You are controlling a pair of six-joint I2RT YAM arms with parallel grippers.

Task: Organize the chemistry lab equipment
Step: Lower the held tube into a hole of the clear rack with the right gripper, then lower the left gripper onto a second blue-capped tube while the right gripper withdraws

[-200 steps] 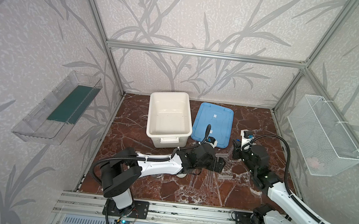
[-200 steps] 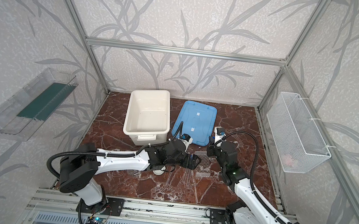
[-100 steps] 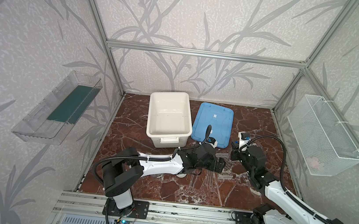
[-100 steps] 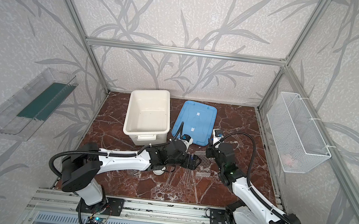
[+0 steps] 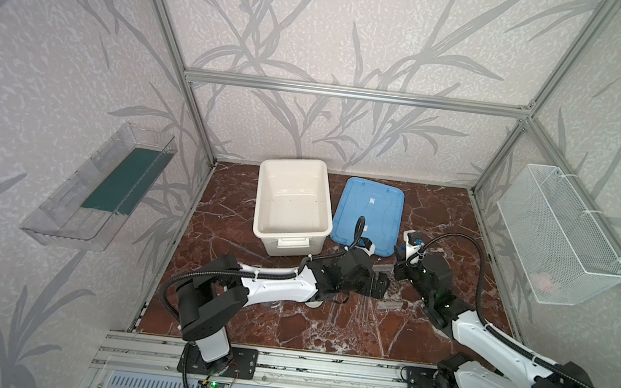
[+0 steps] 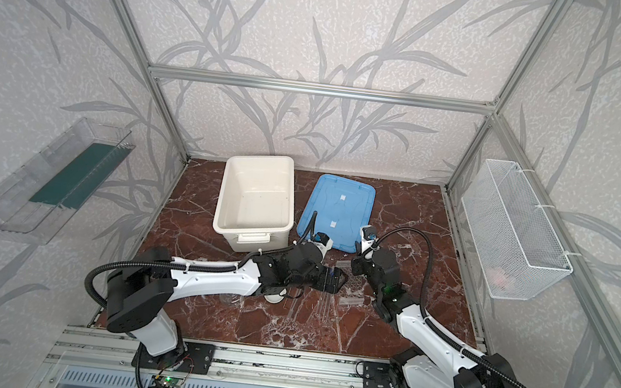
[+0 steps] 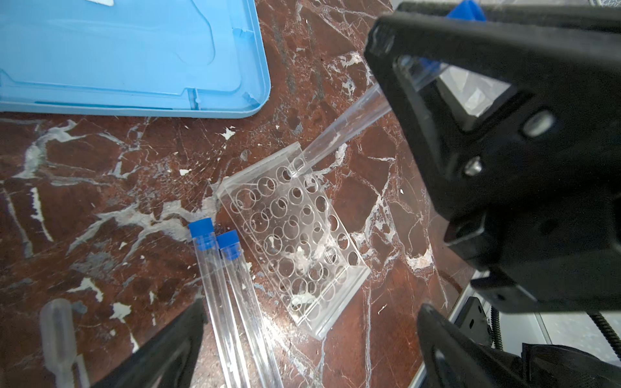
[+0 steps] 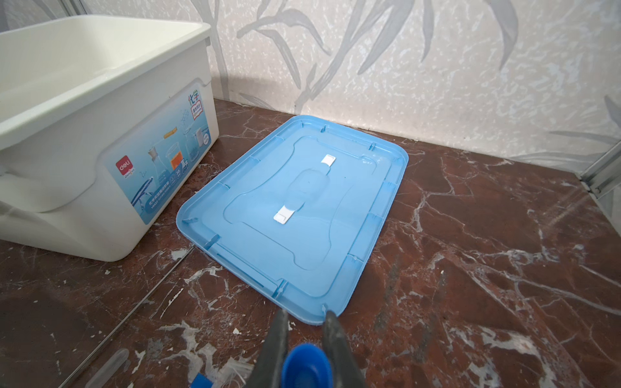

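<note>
right hand [image 8: 306, 319] is clamped on a clear blue-capped tube [image 7: 346, 127] near its cap, tube slanted with its lower tip at a corner hole of the clear holed rack [image 7: 292, 242], which sits on the marble tabletop [image 7: 100, 201] near the blue lid [image 7: 134, 57]. left hand [image 7: 311, 312] has its fingers wide apart and empty, above the rack. two more capped tubes [image 7: 221, 289] lie side by side just beside the rack, a clear dropper [image 7: 57, 329] near them, and the white box [image 5: 292, 201] stands open beside the lid.
</note>
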